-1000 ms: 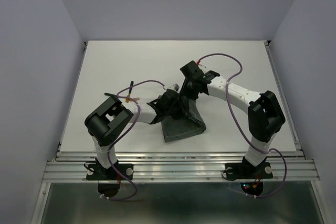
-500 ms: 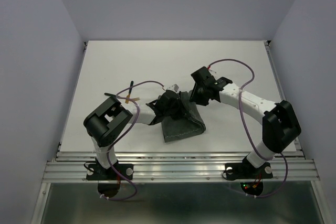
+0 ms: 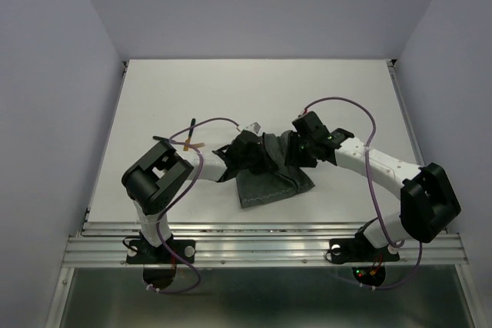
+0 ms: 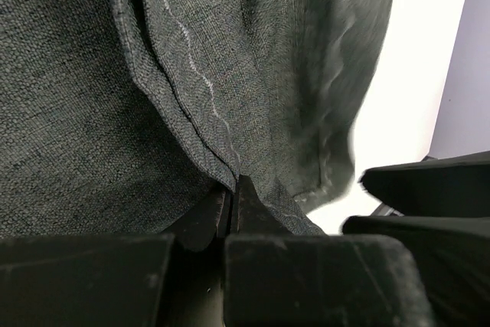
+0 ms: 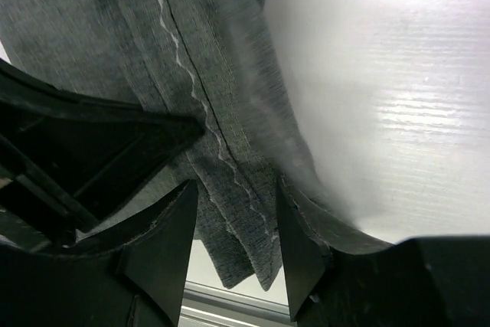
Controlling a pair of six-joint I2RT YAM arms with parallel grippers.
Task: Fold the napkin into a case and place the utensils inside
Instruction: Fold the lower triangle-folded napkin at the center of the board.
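Place: the napkin (image 3: 269, 186) lies folded on the desk (image 3: 192, 90), between both claws, spreading nearward from them
Left claw (image 4: 233, 197): fingers together, pinching a folded hem at its tips
Right claw (image 5: 237, 212): fingers apart, stitched layers lying between them, ungripped
Handling: probably light, limp, layers prone to slip; take every layer at the hem
Axis: hems run straight ahead of each claw; long axis unclear from above

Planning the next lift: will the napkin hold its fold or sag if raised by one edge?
Probably sags: the napkin lies in soft, rumpled layers, so it looks floppy. Likely light, being thin woven cloth. Layers may slide apart, since the left gripper pinches only a small spot at the stitched hem, other folds loose beside it.
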